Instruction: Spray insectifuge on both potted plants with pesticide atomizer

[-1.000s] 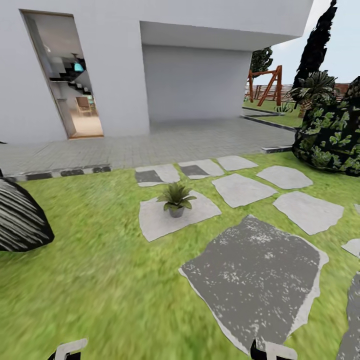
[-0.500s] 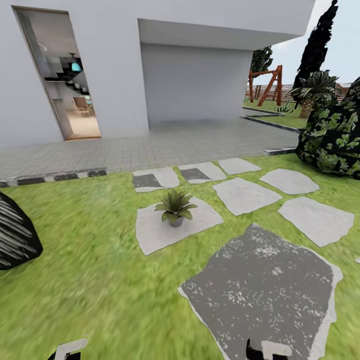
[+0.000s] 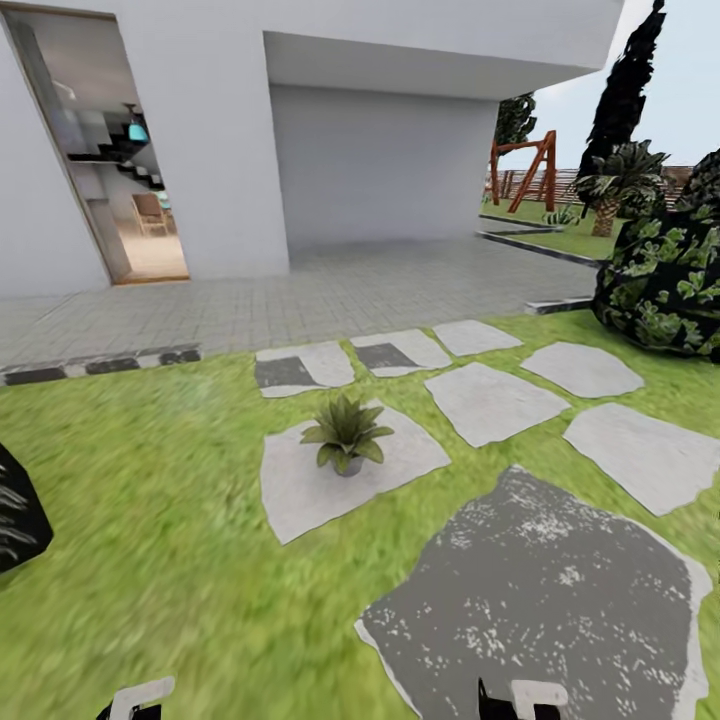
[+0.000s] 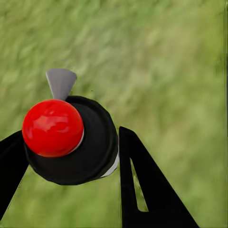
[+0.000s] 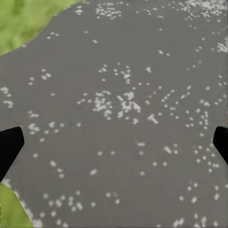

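Observation:
One potted plant (image 3: pixel 346 440), a low green rosette in a small grey pot, stands on a pale stepping stone (image 3: pixel 300 485) in the lawn ahead. In the left wrist view my left gripper (image 4: pixel 71 142) is shut on the pesticide atomizer (image 4: pixel 92 159), seen from above as a dark round body with a red knob and a pale grey trigger, over grass. My right gripper (image 5: pixel 114 142) is open and empty above a dark speckled stone. Small parts of the left gripper (image 3: pixel 135 700) and the right gripper (image 3: pixel 525 698) show at the head view's lower edge.
A large dark stepping stone (image 3: pixel 540 590) lies at front right, with several pale stones (image 3: pixel 495 400) beyond it. A rounded dark bush (image 3: pixel 665 280) stands at right and a striped-leaf plant (image 3: pixel 15 510) at the left edge. Behind are a paved patio, a white house (image 3: pixel 220 130) and a wooden swing frame (image 3: pixel 525 170).
The whole head view has shifted: the camera has moved forward and turned, so the potted plant looks nearer and the striped-leaf plant has slid toward the left edge. The left gripper keeps its place; the right gripper has moved a little to the left.

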`<state>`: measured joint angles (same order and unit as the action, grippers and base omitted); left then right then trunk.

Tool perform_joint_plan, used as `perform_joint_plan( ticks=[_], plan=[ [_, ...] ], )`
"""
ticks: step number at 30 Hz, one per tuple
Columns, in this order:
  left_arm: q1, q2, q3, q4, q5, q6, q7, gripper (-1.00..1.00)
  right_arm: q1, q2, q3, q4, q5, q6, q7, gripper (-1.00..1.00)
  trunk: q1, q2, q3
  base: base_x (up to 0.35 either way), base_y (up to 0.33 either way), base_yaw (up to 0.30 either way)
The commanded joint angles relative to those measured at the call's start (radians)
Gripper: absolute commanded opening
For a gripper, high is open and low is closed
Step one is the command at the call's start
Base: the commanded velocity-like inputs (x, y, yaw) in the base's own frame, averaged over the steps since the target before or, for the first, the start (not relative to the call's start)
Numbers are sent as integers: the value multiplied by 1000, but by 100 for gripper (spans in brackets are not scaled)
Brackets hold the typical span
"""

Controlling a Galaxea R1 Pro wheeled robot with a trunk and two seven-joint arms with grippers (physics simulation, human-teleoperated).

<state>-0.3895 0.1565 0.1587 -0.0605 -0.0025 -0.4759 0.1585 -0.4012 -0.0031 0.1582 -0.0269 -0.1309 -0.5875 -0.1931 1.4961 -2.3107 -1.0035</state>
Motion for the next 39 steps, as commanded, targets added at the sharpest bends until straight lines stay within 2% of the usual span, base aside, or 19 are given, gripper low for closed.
perform_joint_plan(
  ticks=[1,24,26,34,36,38,39],
  plan=[
    [-1,0,2,1,-1,-3,1,-100,-1,0,9,1,-10,-3,-2,100,0,0,-1,299,205,-249],
    [0,0,2,1,-1,-5,1,-100,-1,0,9,1,-9,-3,-2,100,0,0,-1,286,230,-264],
    [12,1,2,-1,-4,-6,1,-100,-1,0,9,1,-9,-3,-2,100,0,0,-1,281,234,-251],
    [26,3,-2,-4,-8,-9,0,-100,-1,2,8,-1,-12,-3,0,100,0,0,-1,326,41,-36],
    [26,1,-3,-4,-6,-8,-1,-100,-1,1,7,0,-12,-3,-1,100,0,0,-1,328,1,-1],
    [26,-19,-2,-3,-7,-7,-3,-100,-1,-4,7,0,-10,-6,2,100,0,0,-1,127,0,0],
    [26,-29,-2,-2,-8,-7,-3,-100,-1,-23,8,0,-9,-5,2,100,0,0,-1,42,0,0]
  ],
)
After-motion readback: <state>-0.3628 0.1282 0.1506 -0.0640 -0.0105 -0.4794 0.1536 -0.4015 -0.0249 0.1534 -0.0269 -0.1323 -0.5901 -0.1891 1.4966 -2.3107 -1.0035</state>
